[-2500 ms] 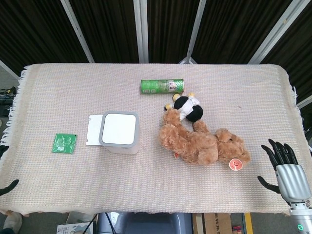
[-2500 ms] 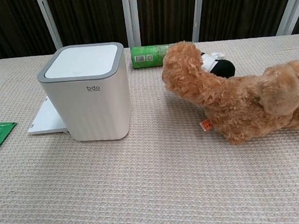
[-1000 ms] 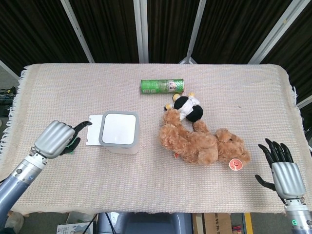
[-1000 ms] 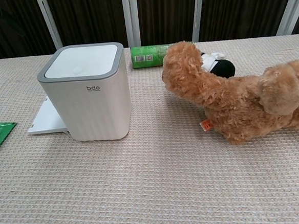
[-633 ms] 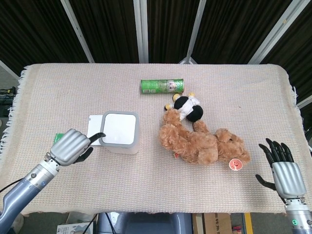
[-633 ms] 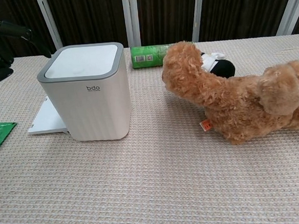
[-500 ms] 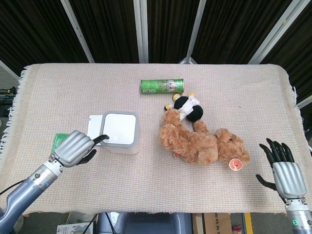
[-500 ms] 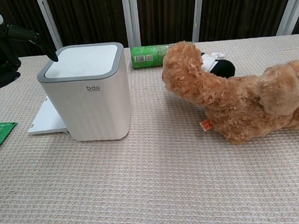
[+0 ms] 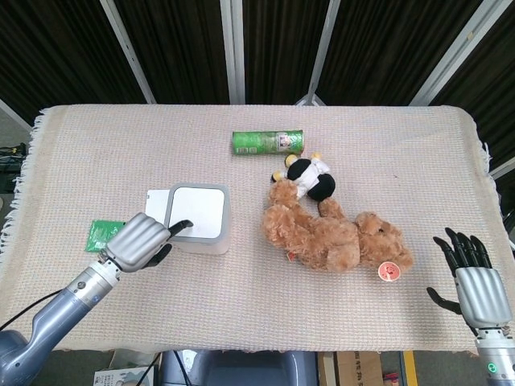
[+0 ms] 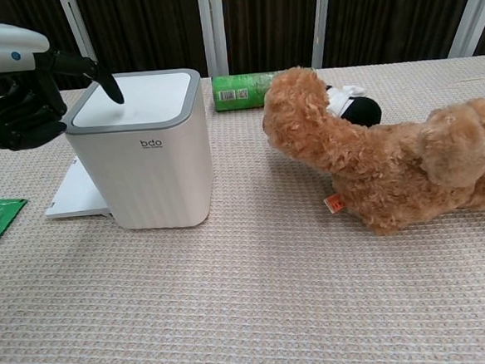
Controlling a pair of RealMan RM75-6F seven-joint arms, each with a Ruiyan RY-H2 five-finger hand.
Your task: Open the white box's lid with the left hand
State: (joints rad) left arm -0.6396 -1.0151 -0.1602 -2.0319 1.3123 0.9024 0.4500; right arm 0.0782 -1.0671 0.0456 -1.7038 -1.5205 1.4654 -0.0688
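The white box (image 9: pixel 197 219) with a grey rim stands left of the table's middle, and its flat white lid (image 10: pixel 143 97) lies closed. My left hand (image 9: pixel 143 240) is at the box's left side, most fingers curled in. One finger is stretched out, and its tip reaches over the lid's near left part. In the chest view the left hand (image 10: pixel 22 96) hangs at lid height, the fingertip touching or just above the lid. My right hand (image 9: pixel 475 281) stays at the near right edge, fingers spread and holding nothing.
A brown teddy bear (image 9: pixel 334 238) lies right of the box, with a small black-and-white plush (image 9: pixel 310 177) just behind it. A green can (image 9: pixel 268 142) lies on its side further back. A green packet (image 9: pixel 102 235) and a flat white sheet (image 9: pixel 154 211) lie left of the box.
My left hand came in from the near left edge and moved right to the box. Its outstretched finger now reaches over the lid. The right hand barely moved.
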